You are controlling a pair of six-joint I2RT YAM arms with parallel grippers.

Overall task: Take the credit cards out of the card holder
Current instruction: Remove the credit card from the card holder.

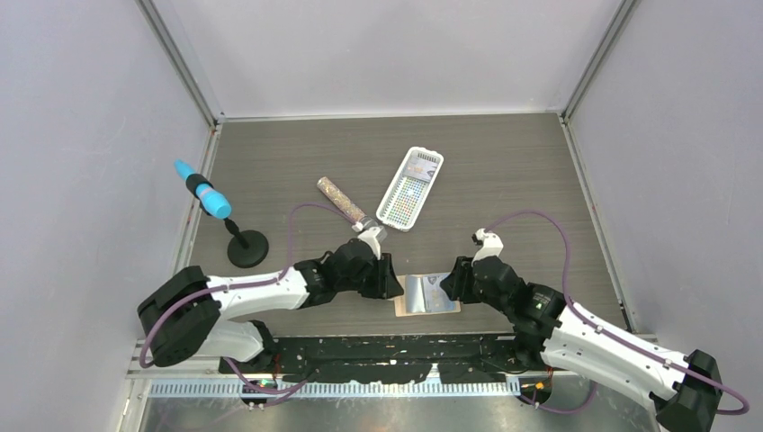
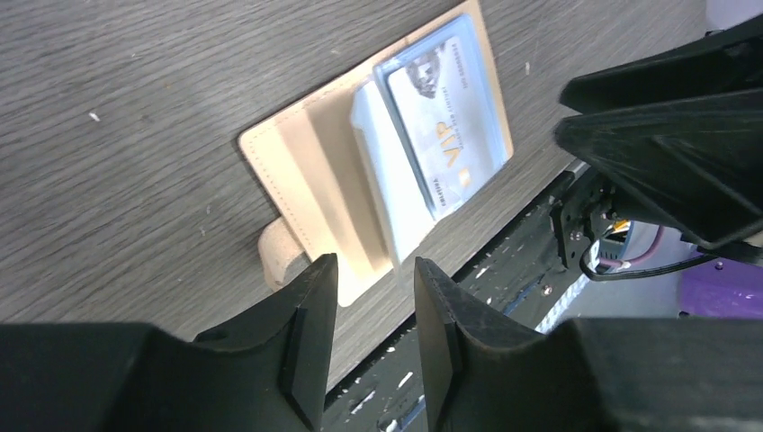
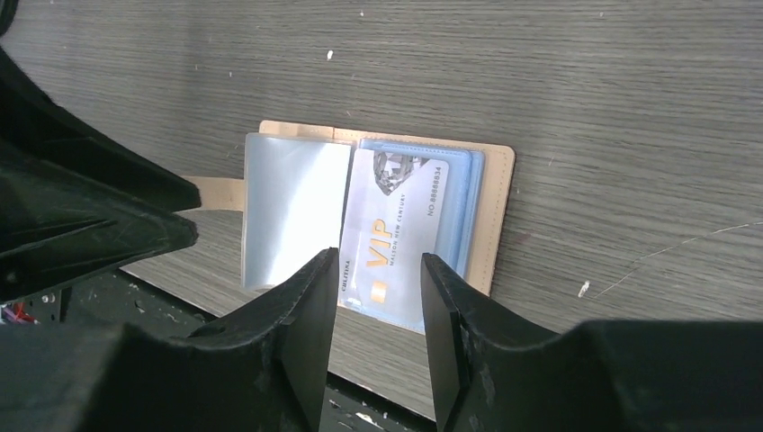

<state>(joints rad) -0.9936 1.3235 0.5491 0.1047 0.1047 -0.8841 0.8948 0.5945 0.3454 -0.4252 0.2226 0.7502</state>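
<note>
The tan card holder (image 1: 427,294) lies open and flat near the table's front edge, between my two grippers. In the right wrist view a pale blue card marked VIP (image 3: 391,225) sits in its right pocket, beside a shiny empty sleeve (image 3: 292,207). The same card (image 2: 450,126) shows in the left wrist view on the holder (image 2: 306,180). My left gripper (image 2: 376,270) hovers open at the holder's tab end, nothing between its fingers. My right gripper (image 3: 378,265) is open, its tips reaching past the card's lower edge.
A white slotted basket (image 1: 411,187) holding cards lies behind, with a glittery tube (image 1: 346,202) to its left. A blue-tipped object on a black stand (image 1: 247,249) is at the left. The black rail (image 1: 378,346) runs just below the holder.
</note>
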